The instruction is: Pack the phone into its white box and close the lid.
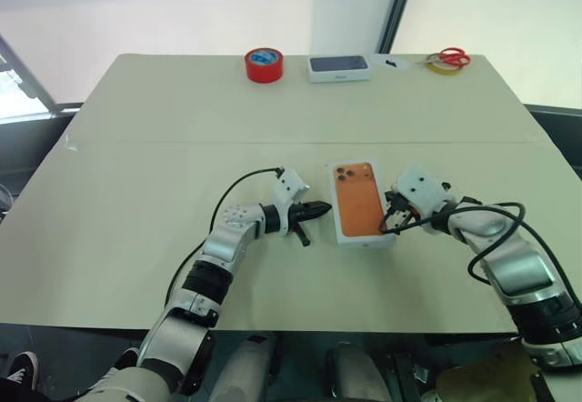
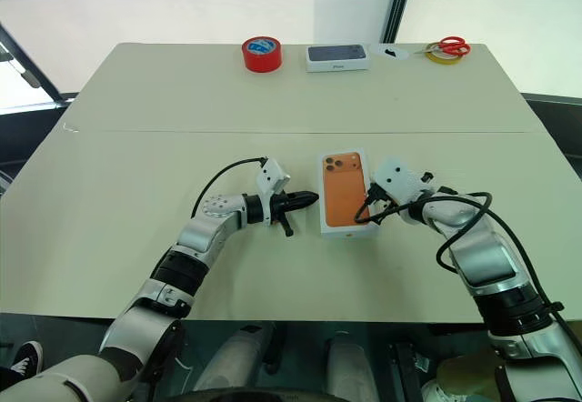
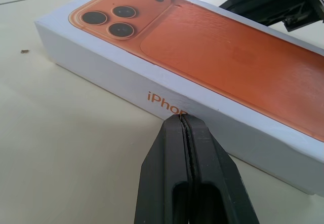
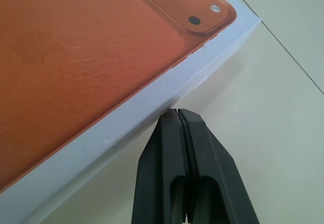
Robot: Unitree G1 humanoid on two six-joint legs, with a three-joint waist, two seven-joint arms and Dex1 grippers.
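Head view: closed white box point(image 1: 362, 204) with orange phone picture on lid, mid-table between arms. Left wrist view: left gripper point(image 3: 183, 120) clenched, empty, tips at box side wall, seemingly touching. Right wrist view: right gripper point(image 4: 177, 113) clenched, empty, tips against opposite wall.

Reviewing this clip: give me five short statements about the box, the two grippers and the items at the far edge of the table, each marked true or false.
1. The white box is closed, its lid printed with an orange phone picture. True.
2. The left gripper is shut, its tips at the box's side wall. True.
3. The right gripper is open wide around the box. False: its fingers are shut, tips at the opposite side wall.
4. A red tape roll stands at the far edge of the table. True.
5. The second phone box lies right beside the closed one. False: it lies at the far edge, next to the tape roll.
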